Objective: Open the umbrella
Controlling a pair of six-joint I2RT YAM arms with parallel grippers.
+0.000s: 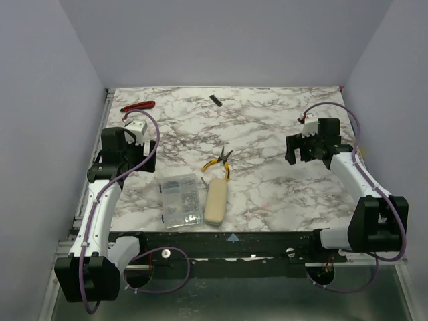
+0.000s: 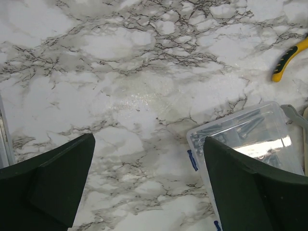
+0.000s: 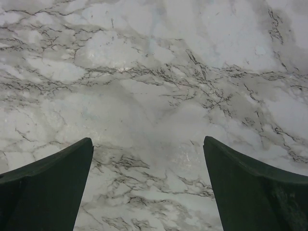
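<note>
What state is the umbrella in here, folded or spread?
Folded. The umbrella lies flat on the table as a closed cream capsule beside the clear parts box; no canopy or shaft shows.

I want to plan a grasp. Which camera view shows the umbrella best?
The top view: the whole packed umbrella lies there, right of the box. The left wrist view shows the box but at most a sliver of the umbrella at its right edge. The right wrist view shows only bare table.

Marbled table [image 1: 281,194], top view: umbrella [image 1: 216,200] at 6 o'clock, clear parts box [image 1: 180,200] just beside at 7, pliers [image 1: 219,162] central, red object [image 1: 138,105] at 10, small black piece [image 1: 215,100] at 12.
</note>
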